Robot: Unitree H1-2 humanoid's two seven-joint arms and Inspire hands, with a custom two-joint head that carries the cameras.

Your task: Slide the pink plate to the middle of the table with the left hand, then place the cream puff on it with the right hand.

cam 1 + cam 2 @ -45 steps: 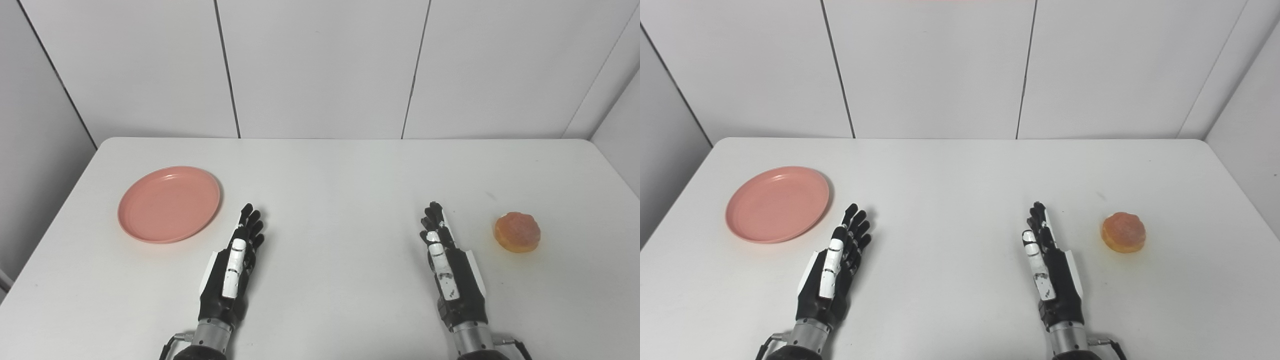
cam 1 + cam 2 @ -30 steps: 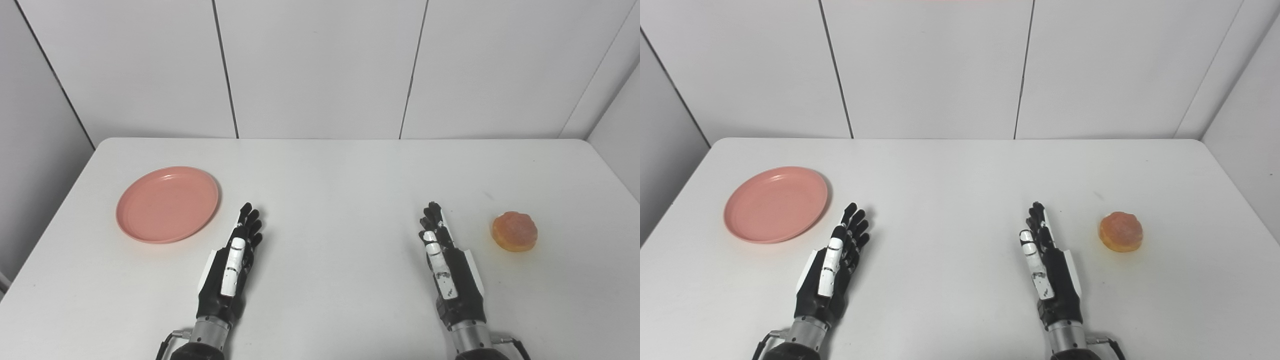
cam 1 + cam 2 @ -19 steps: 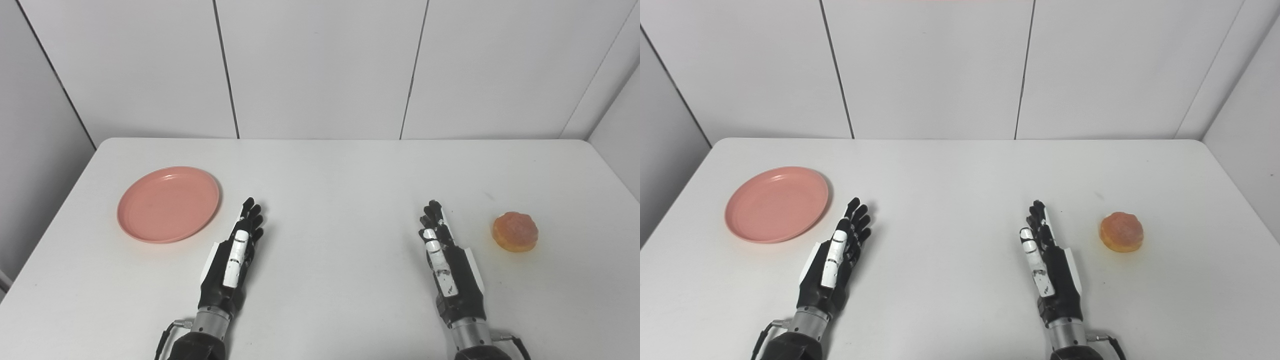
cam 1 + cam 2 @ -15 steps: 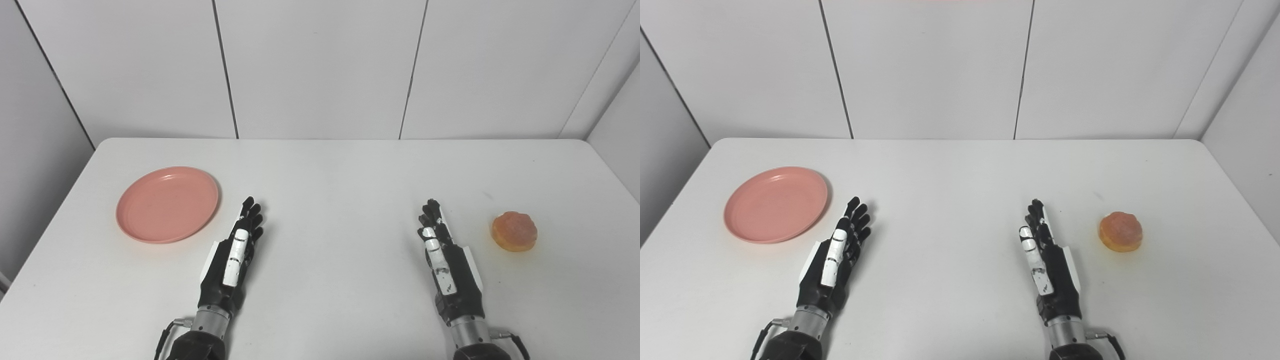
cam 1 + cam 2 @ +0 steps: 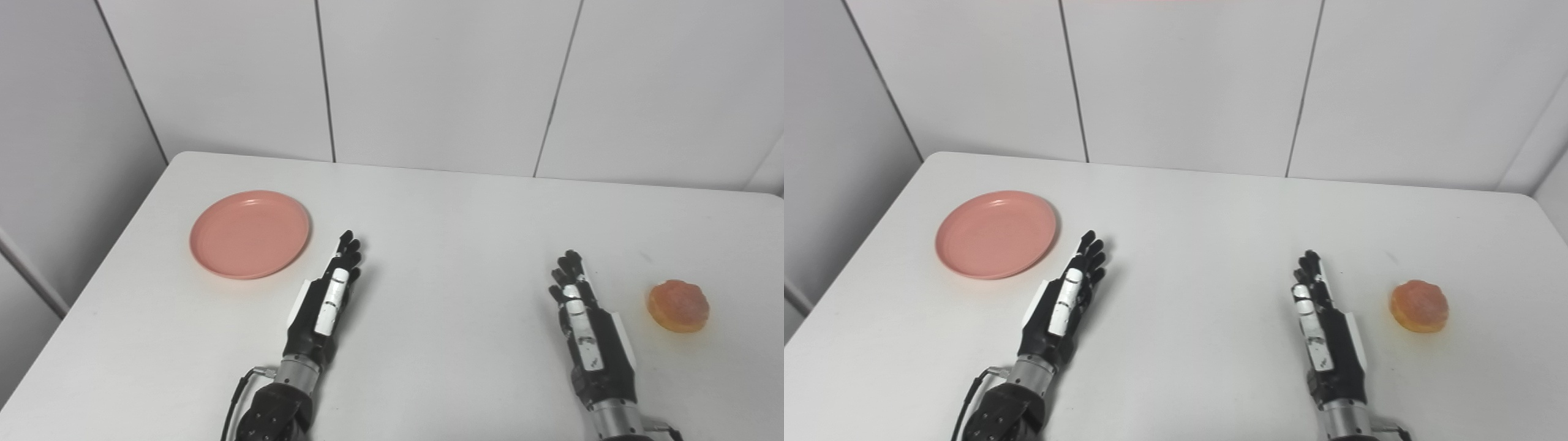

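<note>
The pink plate (image 5: 250, 233) lies empty on the white table (image 5: 441, 208), at its left side. My left hand (image 5: 326, 302) rests open just right of the plate and a little nearer to me, its fingers straight and apart from the rim. An orange-brown cream puff (image 5: 678, 305) sits on the table at the right. My right hand (image 5: 587, 334) is open to the left of the puff, with a clear gap between them. Neither hand holds anything.
White wall panels (image 5: 441, 79) rise behind the table's far edge. The left table edge (image 5: 98, 275) runs close to the plate, with a grey wall beyond it. The right table edge lies well to the right of the puff.
The whole picture has shifted right and tilted, so the camera has turned to the left. My left hand has reached slightly forward beside the plate. Plate and puff have not moved.
</note>
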